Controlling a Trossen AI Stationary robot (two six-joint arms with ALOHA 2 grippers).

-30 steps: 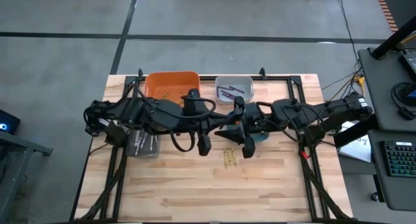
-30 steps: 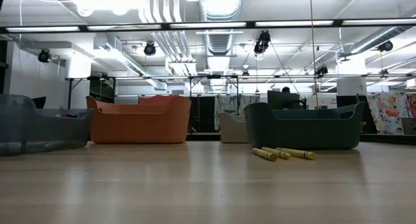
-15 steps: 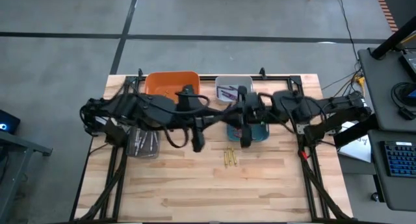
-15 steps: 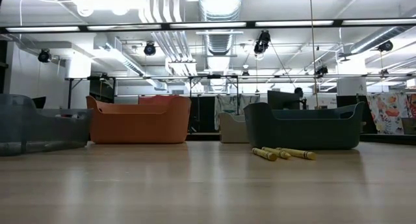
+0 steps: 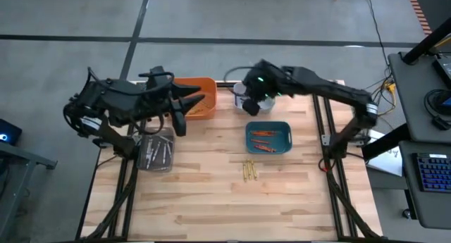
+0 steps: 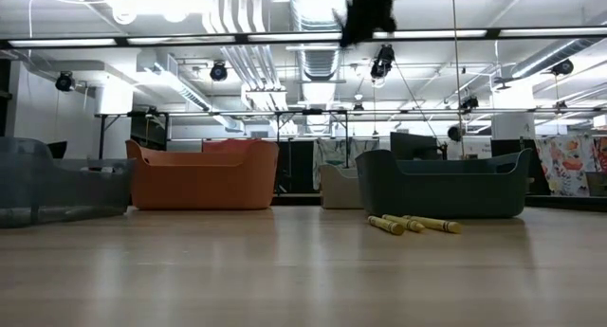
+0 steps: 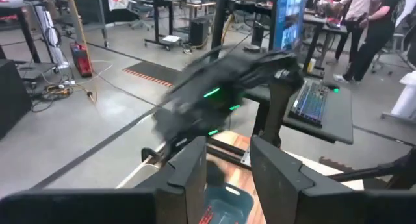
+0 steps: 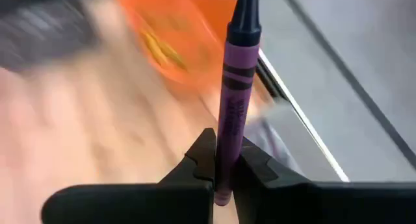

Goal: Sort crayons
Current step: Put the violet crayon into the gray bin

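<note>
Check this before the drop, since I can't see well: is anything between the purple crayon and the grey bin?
Nothing visible does. The right gripper, shut on the purple crayon, hangs over the grey bin at the table's far edge.

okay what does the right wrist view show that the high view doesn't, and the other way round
Only the right wrist view shows the purple crayon pinched upright between the right gripper fingers. Only the high view shows the blue bin holding red crayons, the yellow crayons loose on the table, and the left gripper beside the orange bin. Both show that orange bin.
</note>
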